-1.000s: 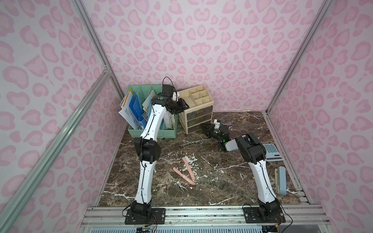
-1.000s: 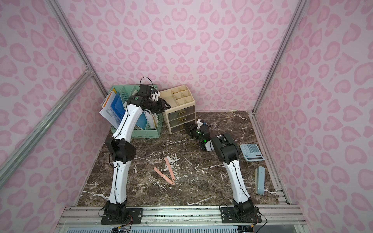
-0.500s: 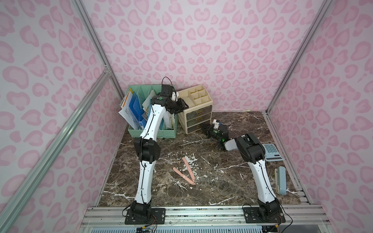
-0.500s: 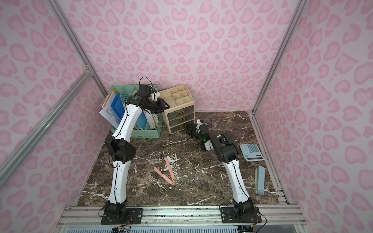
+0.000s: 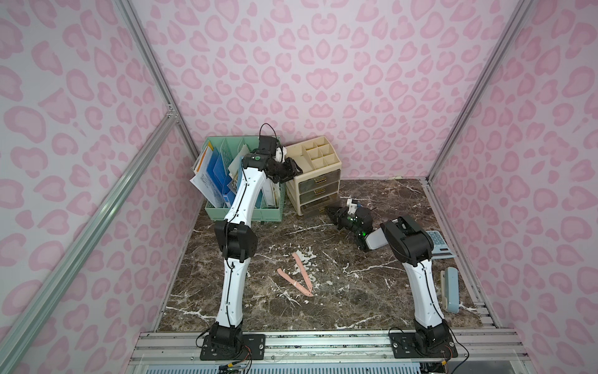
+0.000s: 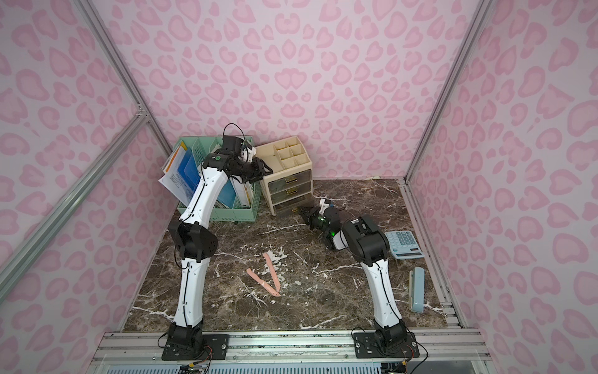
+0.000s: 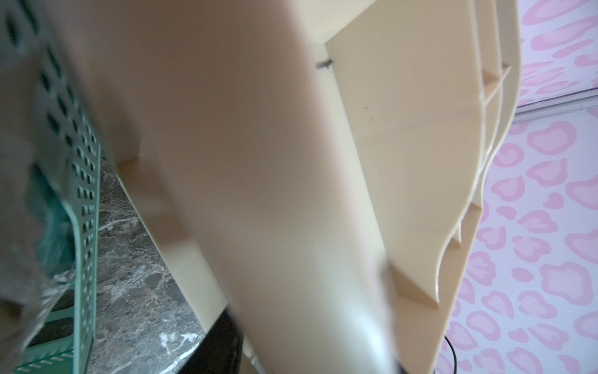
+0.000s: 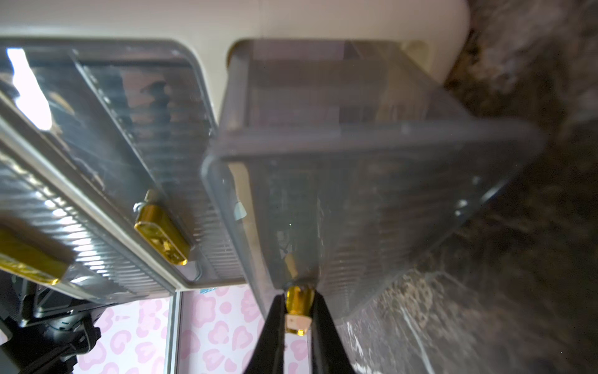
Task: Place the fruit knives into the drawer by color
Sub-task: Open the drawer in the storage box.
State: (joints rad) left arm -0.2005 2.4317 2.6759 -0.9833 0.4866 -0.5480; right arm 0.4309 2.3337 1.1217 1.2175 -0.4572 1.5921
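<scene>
While the right hand (image 5: 331,212) pinches the gold handle (image 8: 298,302) of the bottom drawer (image 8: 372,139), one dark finger closed on either side of the little pull, that drawer stands part-way out of the beige organizer (image 5: 315,172) in the upper middle of both top views. The two drawers above it sit flush and shut.

The left hand (image 5: 293,169) is up at the organizer's top corner, on the side next to the green file rack (image 5: 246,212). Its wrist view is filled with blurred beige wall, so I cannot tell whether it clamps that wall or only rests against it. My guess is that it steadies the organizer against the pull.

Two pink fruit knives, one (image 5: 295,282) and the other (image 5: 302,272), lie flat on the table (image 5: 372,291) in the centre of the frame. Their lower ends meet in a narrow V, well apart from the organizer. No green or blue knife shows anywhere on the table. The smoky, ribbed drawer fronts hide whether any are stowed inside.

Judging by that, the task looks well along, with the pink pair the only knives plainly left. What remains is drawing the drawer out fully, carrying over both pink knives, and probably pushing it shut.
</scene>
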